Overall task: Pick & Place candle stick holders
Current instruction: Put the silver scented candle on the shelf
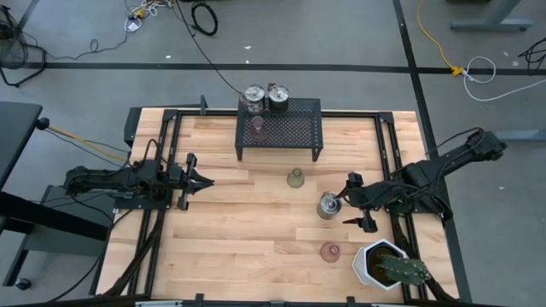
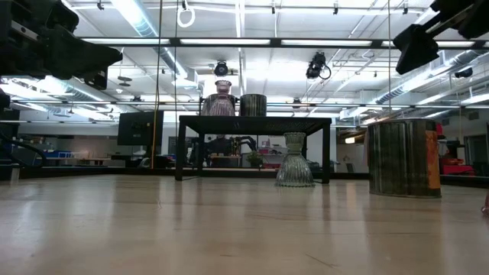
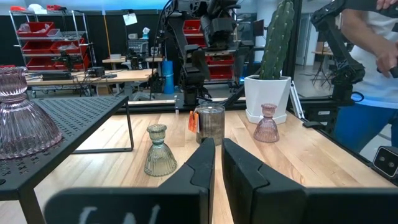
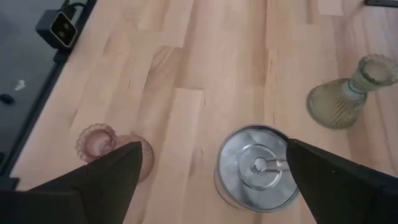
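Silvery holder [image 4: 258,168] between the open right gripper's [image 4: 214,171] fingers — untouched.

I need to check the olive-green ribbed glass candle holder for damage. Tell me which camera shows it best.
The left wrist view: the olive-green ribbed glass candle holder stands near, side-on and unblocked. The right wrist view shows it at an angle from above. The low view shows it far off, in front of the black mesh rack. The high view shows only its top.

Bare wooden tabletop [image 1: 247,234] lies open at centre-left; the black mesh rack [image 1: 280,128] (far edge) and white potted cactus [image 1: 386,264] block passage.
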`<action>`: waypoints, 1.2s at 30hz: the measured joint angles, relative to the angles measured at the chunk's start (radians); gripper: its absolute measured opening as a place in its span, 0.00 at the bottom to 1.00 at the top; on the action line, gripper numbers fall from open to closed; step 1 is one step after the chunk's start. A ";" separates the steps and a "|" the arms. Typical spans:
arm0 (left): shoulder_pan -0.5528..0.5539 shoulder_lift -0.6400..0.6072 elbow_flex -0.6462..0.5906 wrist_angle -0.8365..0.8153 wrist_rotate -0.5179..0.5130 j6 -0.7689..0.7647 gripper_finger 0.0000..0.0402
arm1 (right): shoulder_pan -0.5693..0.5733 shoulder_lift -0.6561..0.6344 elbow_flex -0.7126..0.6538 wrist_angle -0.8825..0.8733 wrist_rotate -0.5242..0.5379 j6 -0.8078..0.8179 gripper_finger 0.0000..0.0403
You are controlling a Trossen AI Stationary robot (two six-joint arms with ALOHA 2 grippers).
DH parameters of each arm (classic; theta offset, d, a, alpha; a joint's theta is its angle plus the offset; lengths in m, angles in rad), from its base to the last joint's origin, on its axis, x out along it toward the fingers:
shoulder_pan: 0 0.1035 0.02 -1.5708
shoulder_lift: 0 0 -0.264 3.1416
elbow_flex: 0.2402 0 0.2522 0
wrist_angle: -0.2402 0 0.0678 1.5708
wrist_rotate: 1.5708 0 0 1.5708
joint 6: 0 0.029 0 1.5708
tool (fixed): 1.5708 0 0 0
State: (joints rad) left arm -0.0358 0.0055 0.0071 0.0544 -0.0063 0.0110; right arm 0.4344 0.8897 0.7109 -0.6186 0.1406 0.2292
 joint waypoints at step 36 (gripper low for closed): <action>0.000 0.000 0.000 0.000 0.000 0.000 0.09 | 0.037 -0.137 -0.265 0.081 0.164 0.181 0.99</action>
State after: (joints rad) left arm -0.0357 0.0055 0.0071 0.0540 -0.0063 0.0113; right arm 0.4713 0.7530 0.4461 -0.5378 0.3051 0.4107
